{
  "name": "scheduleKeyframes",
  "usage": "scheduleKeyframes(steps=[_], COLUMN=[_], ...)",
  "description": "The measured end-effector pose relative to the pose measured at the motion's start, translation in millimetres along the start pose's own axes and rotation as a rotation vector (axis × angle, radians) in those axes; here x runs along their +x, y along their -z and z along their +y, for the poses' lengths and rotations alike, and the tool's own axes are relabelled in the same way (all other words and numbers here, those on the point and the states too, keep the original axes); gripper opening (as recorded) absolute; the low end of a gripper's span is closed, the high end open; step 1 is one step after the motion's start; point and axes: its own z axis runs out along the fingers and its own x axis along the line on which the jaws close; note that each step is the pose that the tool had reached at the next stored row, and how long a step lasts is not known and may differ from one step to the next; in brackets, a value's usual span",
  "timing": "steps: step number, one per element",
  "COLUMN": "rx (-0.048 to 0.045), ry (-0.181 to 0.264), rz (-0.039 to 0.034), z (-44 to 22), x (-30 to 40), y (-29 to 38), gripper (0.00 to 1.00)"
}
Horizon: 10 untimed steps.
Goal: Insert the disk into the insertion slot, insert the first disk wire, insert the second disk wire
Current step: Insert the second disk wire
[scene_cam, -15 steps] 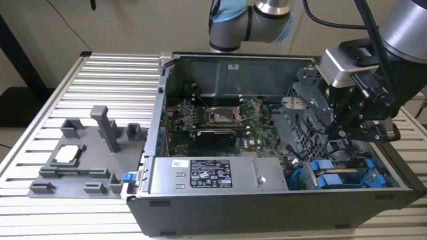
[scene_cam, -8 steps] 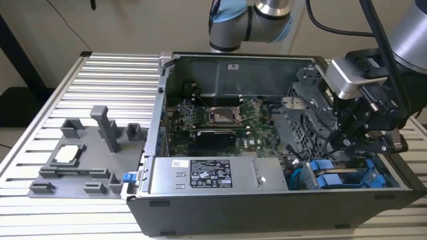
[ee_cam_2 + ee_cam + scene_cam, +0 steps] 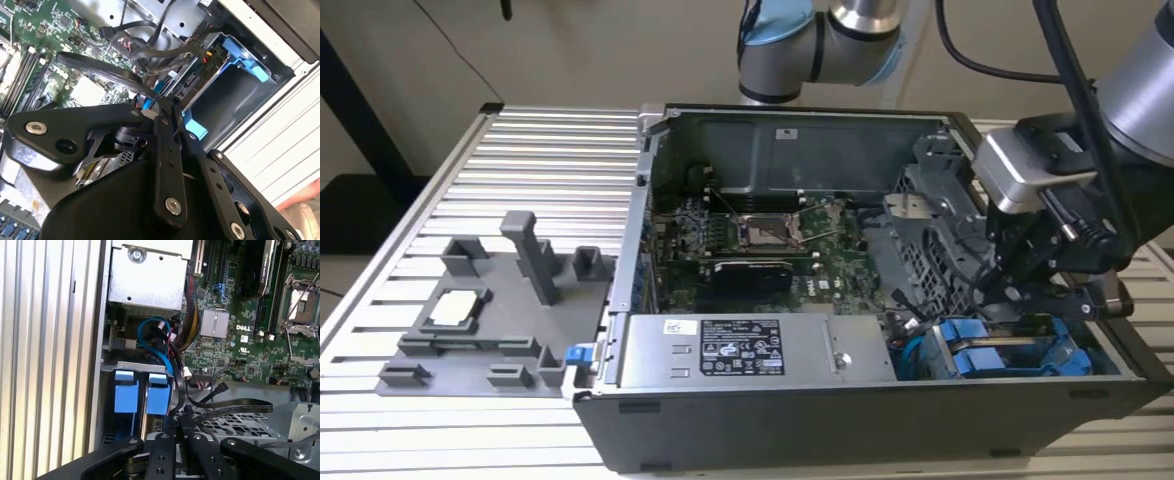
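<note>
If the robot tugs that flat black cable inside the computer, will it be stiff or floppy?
Probably floppy: the flat black cable sags in a loose curve over the metal cage. It looks thin, so likely light. One end seems free, so it might swing.

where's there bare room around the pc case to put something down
Free: the ribbed metal table behind the grey fixture tray, between it and the open computer case's far corner, plus the strip in front of the tray. Crowded: the case's drive corner, where the gripper hangs over the blue disk carriers amid black cables.
</note>
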Motion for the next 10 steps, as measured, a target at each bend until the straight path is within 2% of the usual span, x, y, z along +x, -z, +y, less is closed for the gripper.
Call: scheduleKeyframes(steps=[3,10], rx=[0.0023,0.0048], ry=[-0.003,-0.018], rz=[-0.0196,-0.0202], z=[-0.2,-0.5], x=[0.7,1.6], y=[-0.1,-1.1], gripper=[0.16,0.16])
